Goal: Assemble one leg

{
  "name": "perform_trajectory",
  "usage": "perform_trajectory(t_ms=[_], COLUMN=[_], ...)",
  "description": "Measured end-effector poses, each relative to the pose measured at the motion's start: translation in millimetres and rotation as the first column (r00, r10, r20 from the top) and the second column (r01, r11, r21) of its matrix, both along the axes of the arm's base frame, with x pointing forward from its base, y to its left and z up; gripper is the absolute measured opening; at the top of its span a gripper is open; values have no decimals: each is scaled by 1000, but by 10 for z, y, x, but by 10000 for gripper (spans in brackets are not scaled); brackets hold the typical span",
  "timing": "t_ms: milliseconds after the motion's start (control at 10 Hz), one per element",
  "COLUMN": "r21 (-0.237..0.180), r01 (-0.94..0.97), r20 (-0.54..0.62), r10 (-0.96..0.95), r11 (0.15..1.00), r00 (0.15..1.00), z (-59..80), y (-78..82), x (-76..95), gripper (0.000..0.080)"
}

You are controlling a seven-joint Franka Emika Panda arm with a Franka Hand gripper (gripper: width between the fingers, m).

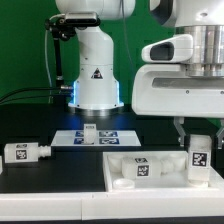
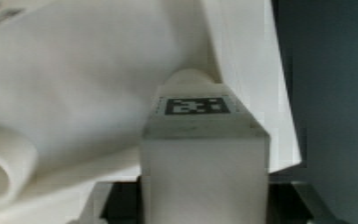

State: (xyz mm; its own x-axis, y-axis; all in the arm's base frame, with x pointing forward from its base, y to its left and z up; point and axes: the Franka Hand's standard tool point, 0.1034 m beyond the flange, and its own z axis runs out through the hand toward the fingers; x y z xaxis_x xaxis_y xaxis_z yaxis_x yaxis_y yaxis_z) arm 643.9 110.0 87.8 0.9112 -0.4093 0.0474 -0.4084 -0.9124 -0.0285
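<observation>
Two views, one moment. On my exterior feed the gripper (image 1: 197, 134) hangs at the exterior view's right with its two fingers clamped on the leg (image 1: 198, 156), which stands upright with its black-and-white tag facing the camera. The leg sits over the right end of the wide white rimmed panel (image 1: 168, 170) — I cannot tell whether its lower end touches the panel. The wrist view confirms the hold: the leg (image 2: 202, 150) fills the middle of the picture, tag toward the lens, with the dark fingers (image 2: 115, 204) pressed against either side of it and the panel (image 2: 69, 90) pale behind. A second tagged peg (image 1: 26, 152) lies on its side on the black table (image 1: 50, 190), well apart at the exterior view's left. Farther back, the marker board (image 1: 95, 139) lies just in front of the arm's white base (image 1: 95, 75).
</observation>
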Motion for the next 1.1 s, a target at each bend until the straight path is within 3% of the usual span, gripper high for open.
perform_trajectory(t_ms=[200,400,600,700,800,900,1000,1100], r21=[38,64,63,63,64,56,33,31], r01=[353,658,772,788,779,743,587,424], r20=[-22,-58,-70,-71,-69,-60,-39,-32], r10=[-352,-656,-769,-785,-776,-741,-586,-423], r11=[935,750,632,612,623,667,809,905], r00=[936,753,635,616,626,669,809,906], z=[-14,-13,-14,-14,-13,-18,-41,-59], y=[-27,-16,-19,-20,-18,-12,16,30], x=[-7,-15,-14,-14,-12,-18,-30,-14], gripper=[285,285,285,285,367,367,542,631])
